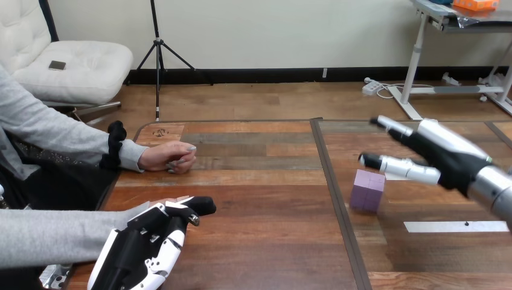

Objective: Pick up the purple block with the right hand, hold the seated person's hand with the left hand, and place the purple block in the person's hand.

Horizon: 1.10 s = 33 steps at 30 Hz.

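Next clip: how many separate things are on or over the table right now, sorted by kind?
robot hands: 2, the left hand and the right hand
person's hands: 2, the person's upper hand and the person's lower hand
purple block: 1
white strips: 2
Total: 7

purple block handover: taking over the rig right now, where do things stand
Left hand: lies over the person's near hand; whether it grips cannot be told.
Right hand: open, to the right of the purple block, apart from it.
Purple block: upright on the table, not picked up.
Person's far hand: closed, resting on the table.
Left to do: grasp the block, carry it across, set it in the near hand.
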{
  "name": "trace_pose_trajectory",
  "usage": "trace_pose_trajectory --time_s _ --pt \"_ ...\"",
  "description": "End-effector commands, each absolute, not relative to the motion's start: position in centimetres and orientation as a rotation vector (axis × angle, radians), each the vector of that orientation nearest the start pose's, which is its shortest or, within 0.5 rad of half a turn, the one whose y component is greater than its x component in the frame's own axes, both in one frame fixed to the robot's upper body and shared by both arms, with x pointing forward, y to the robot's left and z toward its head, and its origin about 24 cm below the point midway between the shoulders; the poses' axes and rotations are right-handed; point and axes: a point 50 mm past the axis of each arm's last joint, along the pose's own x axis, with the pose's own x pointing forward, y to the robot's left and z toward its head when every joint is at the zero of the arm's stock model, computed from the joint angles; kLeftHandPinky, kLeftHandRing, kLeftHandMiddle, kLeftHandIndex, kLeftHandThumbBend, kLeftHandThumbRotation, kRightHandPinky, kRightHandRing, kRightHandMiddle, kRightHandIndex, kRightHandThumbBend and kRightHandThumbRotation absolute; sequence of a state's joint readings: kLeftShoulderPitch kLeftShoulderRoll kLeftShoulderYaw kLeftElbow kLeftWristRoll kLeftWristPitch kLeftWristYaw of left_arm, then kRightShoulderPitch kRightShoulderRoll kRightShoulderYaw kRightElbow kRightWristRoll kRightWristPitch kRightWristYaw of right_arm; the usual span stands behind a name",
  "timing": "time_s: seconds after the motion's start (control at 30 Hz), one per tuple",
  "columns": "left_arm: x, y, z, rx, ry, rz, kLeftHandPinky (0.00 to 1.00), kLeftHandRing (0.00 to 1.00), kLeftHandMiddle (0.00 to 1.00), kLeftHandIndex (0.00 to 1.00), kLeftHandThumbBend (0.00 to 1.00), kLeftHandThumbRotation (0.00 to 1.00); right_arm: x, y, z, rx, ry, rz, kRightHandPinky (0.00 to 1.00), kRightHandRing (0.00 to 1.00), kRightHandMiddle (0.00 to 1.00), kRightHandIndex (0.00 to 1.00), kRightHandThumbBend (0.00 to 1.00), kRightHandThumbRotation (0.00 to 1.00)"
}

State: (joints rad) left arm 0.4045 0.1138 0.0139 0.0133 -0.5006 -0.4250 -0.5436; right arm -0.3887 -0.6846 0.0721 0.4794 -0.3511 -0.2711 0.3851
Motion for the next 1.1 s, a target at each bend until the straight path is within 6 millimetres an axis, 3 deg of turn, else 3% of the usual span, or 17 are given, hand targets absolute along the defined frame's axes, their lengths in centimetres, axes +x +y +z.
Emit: trace_pose_trajectory --time_s 0.0,0.17,1.07 --pt "16.9 18.0 2.0 -0.329 -0.233 -0.265 0.91 0.75 0.70 0.46 0.00 0.00 33.1 -26.6 13.9 -1.081 -0.071 0.294 0.95 1.00 1.00 0.98 0.87 1.00" --pt "16.9 18.0 1.9 -0.332 -0.230 -0.261 0.91 0.75 0.70 0.46 0.00 0.00 33.4 -26.5 13.7 -1.069 -0.068 0.285 0.95 1.00 1.00 0.98 0.86 0.99" --pt "17.0 18.1 2.3 -0.337 -0.232 -0.248 0.86 0.72 0.67 0.45 0.00 0.00 35.4 -25.8 9.0 -0.901 0.109 0.291 1.00 1.00 1.00 1.00 1.00 0.59"
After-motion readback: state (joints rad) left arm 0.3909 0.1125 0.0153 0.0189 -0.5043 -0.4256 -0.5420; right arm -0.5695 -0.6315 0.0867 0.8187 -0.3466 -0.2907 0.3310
